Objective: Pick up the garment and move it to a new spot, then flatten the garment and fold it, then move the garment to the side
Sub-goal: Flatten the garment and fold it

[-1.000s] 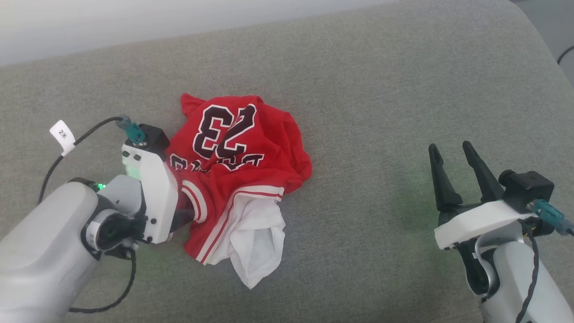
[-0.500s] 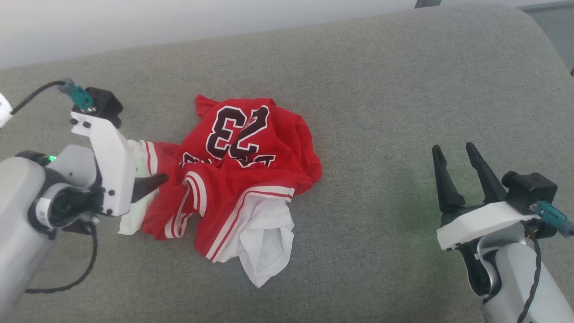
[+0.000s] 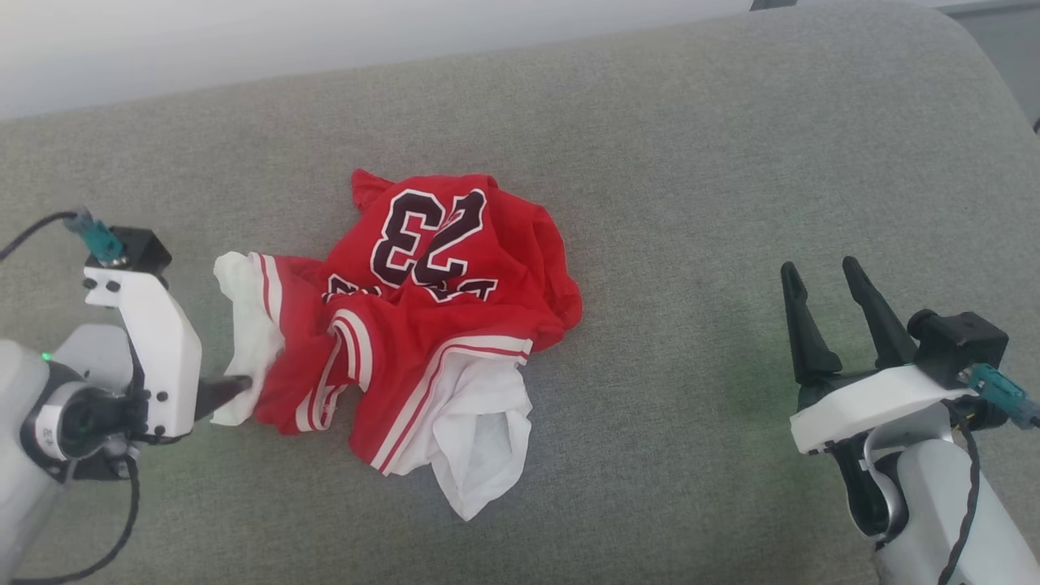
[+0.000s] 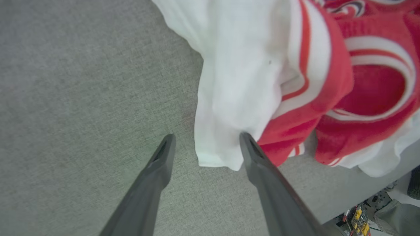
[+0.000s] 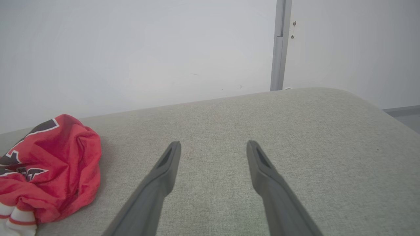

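The left claw [image 4: 207,137] is seen spread wide and clamped on nothing; a white sleeve end [image 4: 226,108] of the garment [image 3: 439,309] lies loosely between its fingers, touched at the edge by one fingertip but not pinched. The rest of the garment is heaped just ahead of that claw, toward the right claw's side, on the grey cushion [image 3: 691,162]. It is crumpled, with the number print [image 3: 426,236] turned up and a second white sleeve [image 3: 479,455] spilled toward the near edge. The sleeve end is stretched out of the heap toward the left claw, which is judged to serve the flattening step, since a pulled-out sleeve gives the bundle a laid-out edge. The right claw [image 3: 817,266] is also held open and empty, its fingers raised off the cushion and pointed away from the robot, with the garment well apart on its left. It is judged to be parked clear so that no cloth is snagged. Flattening is judged barely begun, and folding is not yet started
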